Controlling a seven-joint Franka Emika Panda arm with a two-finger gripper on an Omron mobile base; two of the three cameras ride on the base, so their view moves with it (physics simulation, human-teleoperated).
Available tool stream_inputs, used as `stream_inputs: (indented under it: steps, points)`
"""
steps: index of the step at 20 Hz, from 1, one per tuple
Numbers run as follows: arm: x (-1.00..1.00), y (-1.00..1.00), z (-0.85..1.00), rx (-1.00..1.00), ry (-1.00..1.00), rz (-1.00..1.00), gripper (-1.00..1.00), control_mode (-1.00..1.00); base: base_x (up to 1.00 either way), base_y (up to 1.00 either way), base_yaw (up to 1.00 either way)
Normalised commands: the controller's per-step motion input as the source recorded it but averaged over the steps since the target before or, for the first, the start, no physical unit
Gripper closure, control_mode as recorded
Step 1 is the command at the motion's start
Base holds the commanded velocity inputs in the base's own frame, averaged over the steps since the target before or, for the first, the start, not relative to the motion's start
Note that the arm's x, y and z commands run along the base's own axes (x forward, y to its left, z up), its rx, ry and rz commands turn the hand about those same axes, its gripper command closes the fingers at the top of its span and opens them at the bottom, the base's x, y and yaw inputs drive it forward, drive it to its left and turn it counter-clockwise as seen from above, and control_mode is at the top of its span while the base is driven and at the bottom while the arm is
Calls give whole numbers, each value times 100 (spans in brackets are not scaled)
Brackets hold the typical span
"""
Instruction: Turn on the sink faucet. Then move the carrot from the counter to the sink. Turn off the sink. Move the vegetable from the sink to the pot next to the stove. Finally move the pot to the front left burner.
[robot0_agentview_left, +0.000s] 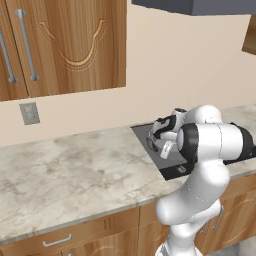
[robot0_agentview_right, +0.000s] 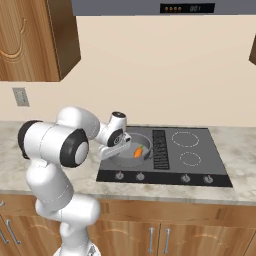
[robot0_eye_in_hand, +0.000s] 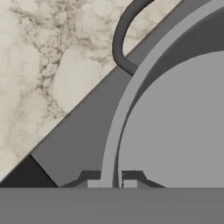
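The gripper (robot0_eye_in_hand: 112, 183) is pinched on the near-left rim of the pot (robot0_agentview_right: 131, 152), which sits on the stove (robot0_agentview_right: 200, 167) with the carrot (robot0_agentview_right: 138, 151) inside, just right of the gripper.

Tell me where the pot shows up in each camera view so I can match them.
Left base view: right of centre, the pot sits on the stove, mostly hidden.
Right base view: centre, the pot is on the stove's left side, carrot inside.
Hand view: the pot's rim and grey inside curve across the right half.
Shared landmark: the stove.
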Motion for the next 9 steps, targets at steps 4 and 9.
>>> stream_inputs:
  steps: [4,9]
  points:
    - [-1,0,0,0,-5,0,-100,-100,0,0,0]
    - [-26,0,24,0,-7,0,-100,-100,0,0,0]
